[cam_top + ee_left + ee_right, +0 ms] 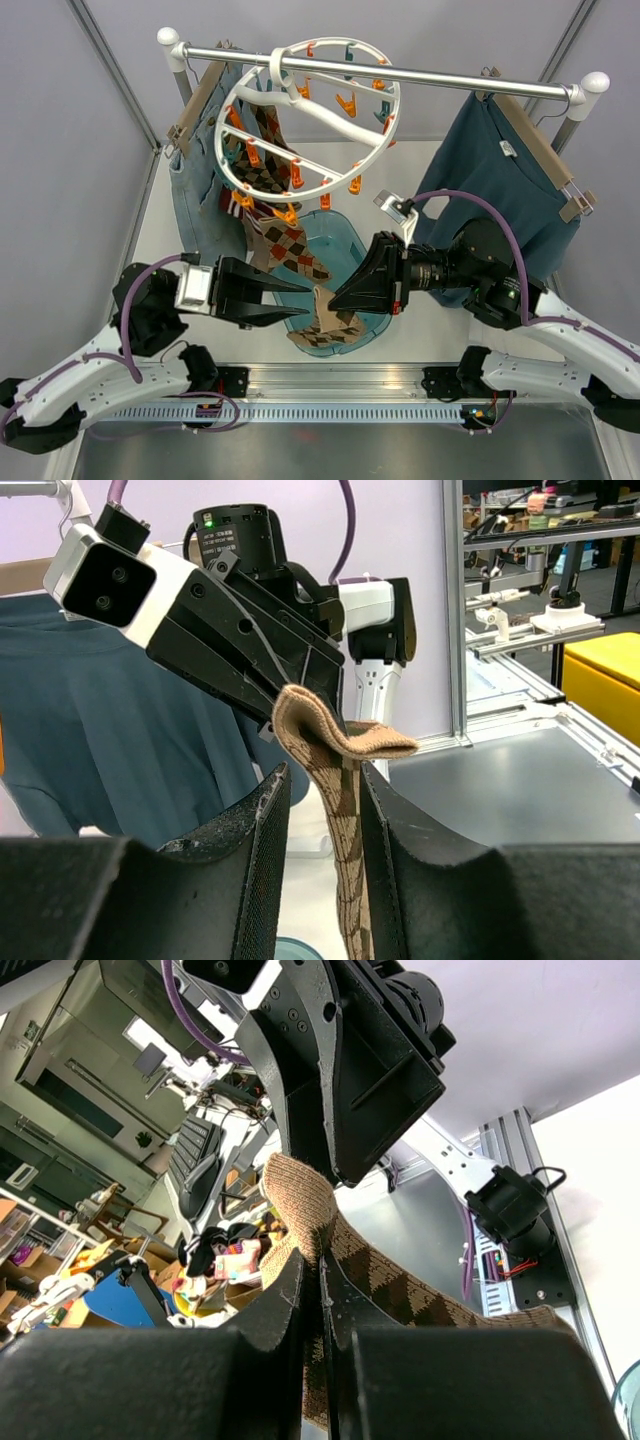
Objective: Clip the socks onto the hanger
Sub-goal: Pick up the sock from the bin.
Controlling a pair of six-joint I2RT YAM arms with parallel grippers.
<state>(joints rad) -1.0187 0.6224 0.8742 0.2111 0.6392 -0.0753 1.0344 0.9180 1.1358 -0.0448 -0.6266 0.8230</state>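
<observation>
over a teal tub (352, 240) on the white desk (425, 170), the right gripper (318, 1270) has its fingers pressed together on the cuff of a tan argyle sock (345, 880), holding it up. the left gripper (322, 785) meets it tip to tip, fingers spread either side of the hanging sock with a gap showing. behind them, the round white hanger (330, 43) hangs from a metal rail (450, 80), more socks (270, 180) already clipped beneath it.
</observation>
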